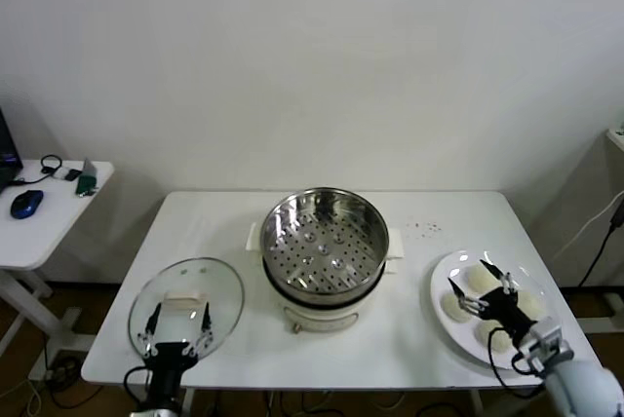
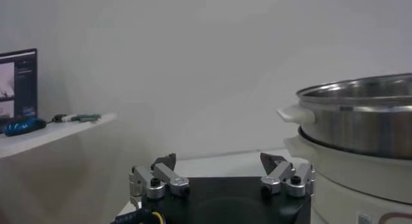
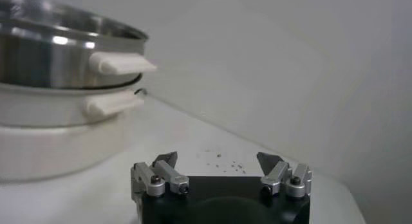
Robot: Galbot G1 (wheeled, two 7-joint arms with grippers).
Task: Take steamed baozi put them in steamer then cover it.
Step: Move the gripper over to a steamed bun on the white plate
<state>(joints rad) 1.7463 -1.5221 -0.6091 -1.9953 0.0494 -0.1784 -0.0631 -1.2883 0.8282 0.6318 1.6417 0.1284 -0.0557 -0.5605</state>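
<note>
The steamer (image 1: 325,238), a shiny perforated steel basket on a cream pot base, stands mid-table and holds nothing. Several pale baozi (image 1: 483,281) lie on a white plate (image 1: 441,276) at the right. My right gripper (image 1: 481,296) is open and hovers over the plate among the baozi, holding nothing. The glass cover (image 1: 185,298) with its white handle lies flat at the front left. My left gripper (image 1: 178,324) is open high above the cover's near part. The steamer also shows in the left wrist view (image 2: 360,119) and in the right wrist view (image 3: 58,58).
A side table (image 1: 44,217) at the far left carries a blue mouse (image 1: 26,204) and small items. Dark specks (image 1: 424,229) lie on the table behind the plate. A cable (image 1: 595,232) hangs at the right edge.
</note>
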